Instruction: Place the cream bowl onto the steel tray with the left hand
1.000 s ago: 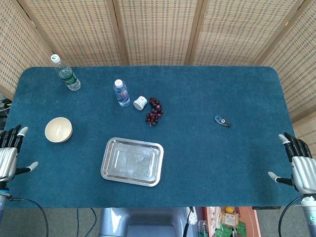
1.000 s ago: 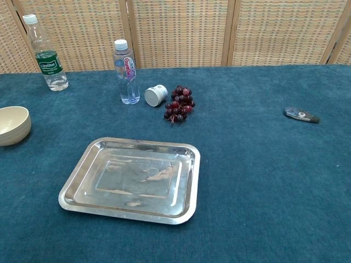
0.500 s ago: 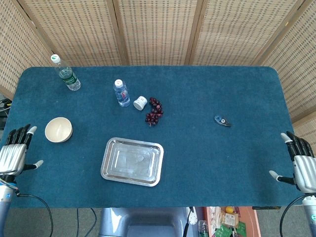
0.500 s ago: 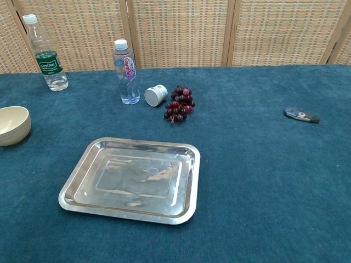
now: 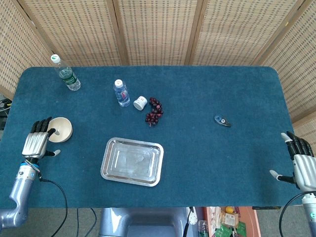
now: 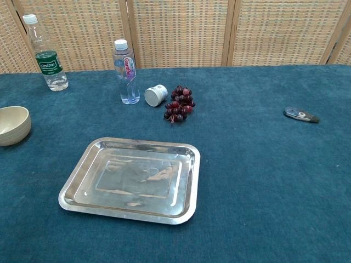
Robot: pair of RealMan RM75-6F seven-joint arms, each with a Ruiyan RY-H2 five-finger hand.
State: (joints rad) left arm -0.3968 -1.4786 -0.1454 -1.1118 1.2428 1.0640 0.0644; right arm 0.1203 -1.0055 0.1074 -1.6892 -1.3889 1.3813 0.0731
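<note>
- Progress: we judge the task barely begun; nothing has been lifted and nothing placed.
- Left hand [image 5: 37, 143]: we find it over the table's left edge, just beside the bowl, fingers spread and holding nothing. Its index fingertip reaches over the bowl's inside, the others lie at the bowl's left rim; we cannot tell whether they touch. The chest view does not show this hand.
- Bowl [image 5: 59, 129]: it sits upright on the cloth at the far left, well apart from the tray. In the chest view the bowl [image 6: 12, 125] appears undisturbed at the frame's left edge.
- Tray [image 5: 132, 161]: it lies flat and bare near the front edge, to the right of the bowl. The chest view confirms the tray [image 6: 131, 179] carries nothing.
- Remaining work, in our judgement: close on the bowl, lift it, carry it rightward, and set it down inside the tray's rim.
- Right hand [image 5: 300, 163]: it hangs off the table's right edge, fingers apart, holding nothing, and takes no part.
- Change since a second ago: we note the left hand has moved from off the table's left edge inward and down to the bowl's side. Bowl, tray and the other items have not shifted; the right hand has barely moved.
</note>
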